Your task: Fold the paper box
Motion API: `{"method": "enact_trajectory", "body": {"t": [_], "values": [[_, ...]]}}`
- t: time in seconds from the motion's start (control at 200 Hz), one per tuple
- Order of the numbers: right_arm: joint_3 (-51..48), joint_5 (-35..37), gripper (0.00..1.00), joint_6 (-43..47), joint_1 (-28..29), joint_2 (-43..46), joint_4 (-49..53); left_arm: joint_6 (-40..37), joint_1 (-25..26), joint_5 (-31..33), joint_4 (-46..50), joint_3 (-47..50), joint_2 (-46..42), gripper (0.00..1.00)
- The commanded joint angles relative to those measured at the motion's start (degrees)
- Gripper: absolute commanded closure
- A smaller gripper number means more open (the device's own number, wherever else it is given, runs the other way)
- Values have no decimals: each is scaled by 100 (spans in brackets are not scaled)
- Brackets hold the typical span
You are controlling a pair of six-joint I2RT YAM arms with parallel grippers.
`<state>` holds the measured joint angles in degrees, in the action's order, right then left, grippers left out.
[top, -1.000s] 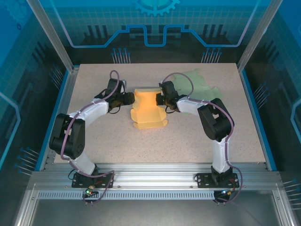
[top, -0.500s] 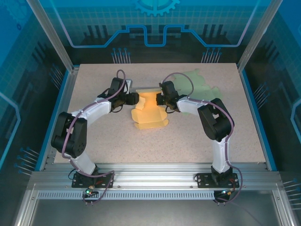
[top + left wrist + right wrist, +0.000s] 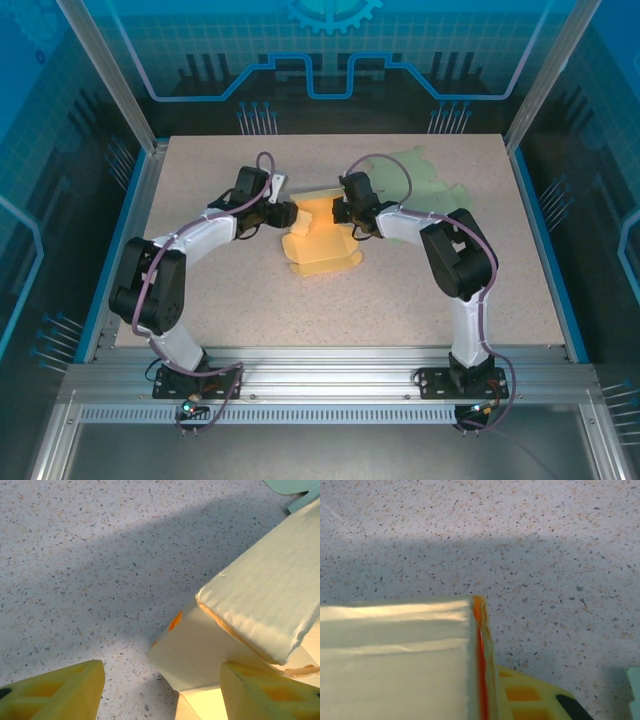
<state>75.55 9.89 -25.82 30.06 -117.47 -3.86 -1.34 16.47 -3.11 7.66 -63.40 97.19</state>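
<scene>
A speckled beige worktop point(image 3: 250, 300) sits inside an aluminium frame point(image 3: 105, 70), with translucent blue panels point(image 3: 60, 150) at 9, 12 and 3 o'clock. A gear motif point(image 3: 332, 12) marks 12 o'clock, a slotted rail point(image 3: 330, 412) 6.

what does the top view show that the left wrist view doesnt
Top view: both arms whole, the left gripper and right gripper at the box's far corners, and the box's full outline, its near part flat on the table. Left wrist: up close, the left fingers spread apart, and a raised flap with a creased, worn edge. Shared: the box, the speckled table and, it seems, some of the green sheet.
</scene>
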Motion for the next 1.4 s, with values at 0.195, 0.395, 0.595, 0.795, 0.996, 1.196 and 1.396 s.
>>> {"method": "enact_trajectory", "body": {"t": [0.195, 0.395, 0.595, 0.795, 0.996, 1.196, 1.396], "values": [[31, -145, 87, -29, 114, -48, 102, -751, 85, -233, 1060, -115, 133, 41], [64, -175, 87, -24, 122, -65, 104, -559, 19, -119, 710, -147, 168, 43], [26, -171, 86, -16, 131, -41, 96, -306, 23, 291, -1, -131, 280, 52], [-22, -210, 87, 3, 140, 11, 63, -31, 22, 900, -481, -131, 341, 55], [-58, -253, 87, 18, 166, 38, 51, 307, 23, 1232, -858, -74, 348, 48], [-58, -309, 87, 37, 174, 44, 96, 457, 36, 1208, -1088, -141, 495, 49], [-32, -349, 87, 40, 177, 34, 122, 494, 82, 1137, -1251, -366, 757, 50]]}}
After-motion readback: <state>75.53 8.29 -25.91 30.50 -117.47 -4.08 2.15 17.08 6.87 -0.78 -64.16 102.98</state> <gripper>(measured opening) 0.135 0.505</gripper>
